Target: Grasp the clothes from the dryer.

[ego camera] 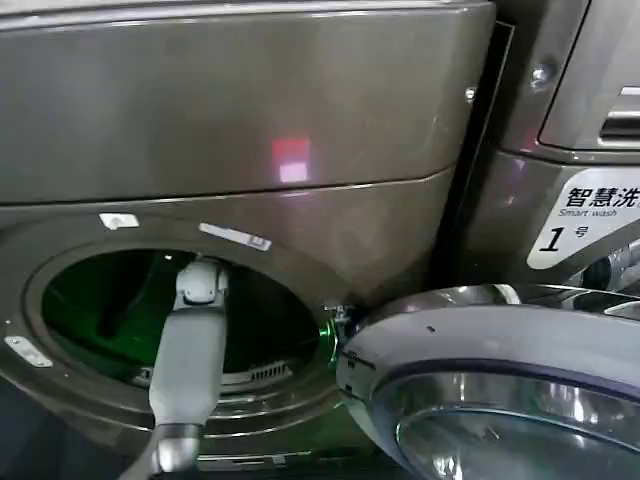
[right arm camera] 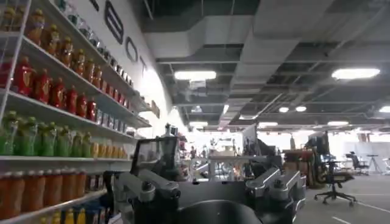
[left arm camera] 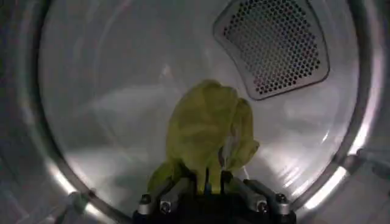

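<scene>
Dryer [ego camera: 250, 110]: one large dark grey-brown front-loader across the left and centre of the head view; round port at lower left, lit green inside
Door [ego camera: 500, 380]: one, grey-rimmed glass, swung open at lower right of the head view
Stickers on the port rim: three pale ones counted in the head view, two above the opening, one at its left
Second machine [ego camera: 580, 150]: one, at upper right of the head view, with a white label reading "Smart wash" and a "1"
Left arm: one grey arm rising from the bottom edge of the head view and reaching in through the port
Left gripper [left arm camera: 212, 182]: inside the drum, at bottom centre of the left wrist view; two fingers drawn narrow, pinching the fabric between them
Clothes [left arm camera: 207, 131]: one small lime yellow-green bundle, centre of the left wrist view, standing up from the fingertips against the drum's back wall
Vent [left arm camera: 273, 45]: one perforated panel, upper right of the left wrist view
Right gripper [right arm camera: 213, 195]: outside the machine, at bottom centre of the right wrist view, facing an open hall; two fingers spread wide, nothing between them
Shelves [right arm camera: 55, 109]: rows of bottles along the left of the right wrist view
</scene>
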You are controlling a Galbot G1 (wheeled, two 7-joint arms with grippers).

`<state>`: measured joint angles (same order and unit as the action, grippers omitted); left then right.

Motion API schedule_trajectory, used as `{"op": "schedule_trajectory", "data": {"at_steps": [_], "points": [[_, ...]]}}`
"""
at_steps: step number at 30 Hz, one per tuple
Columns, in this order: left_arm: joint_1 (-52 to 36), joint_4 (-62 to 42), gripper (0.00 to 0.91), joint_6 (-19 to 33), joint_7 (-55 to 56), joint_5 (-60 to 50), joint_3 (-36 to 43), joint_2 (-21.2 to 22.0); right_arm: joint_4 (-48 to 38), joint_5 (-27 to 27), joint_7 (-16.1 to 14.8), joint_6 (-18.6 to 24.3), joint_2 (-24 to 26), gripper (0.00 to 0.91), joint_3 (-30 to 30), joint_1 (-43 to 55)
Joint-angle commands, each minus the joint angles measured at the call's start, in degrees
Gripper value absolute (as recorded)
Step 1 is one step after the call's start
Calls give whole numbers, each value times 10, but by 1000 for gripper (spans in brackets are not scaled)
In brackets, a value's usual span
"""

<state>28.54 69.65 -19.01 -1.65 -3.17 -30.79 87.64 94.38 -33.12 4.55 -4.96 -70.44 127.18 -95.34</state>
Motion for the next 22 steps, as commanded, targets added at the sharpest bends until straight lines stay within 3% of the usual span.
{"op": "schedule_trajectory", "data": {"at_steps": [1,5,22], "points": [[5,10,0,-9,20,23,2,0,-1,0,6,2,-1,907,1,-1],[6,10,0,-9,17,21,3,0,4,2,12,-17,-4,907,5,1],[8,9,0,-8,4,10,3,0,1,12,19,-19,-2,907,10,3]]}}
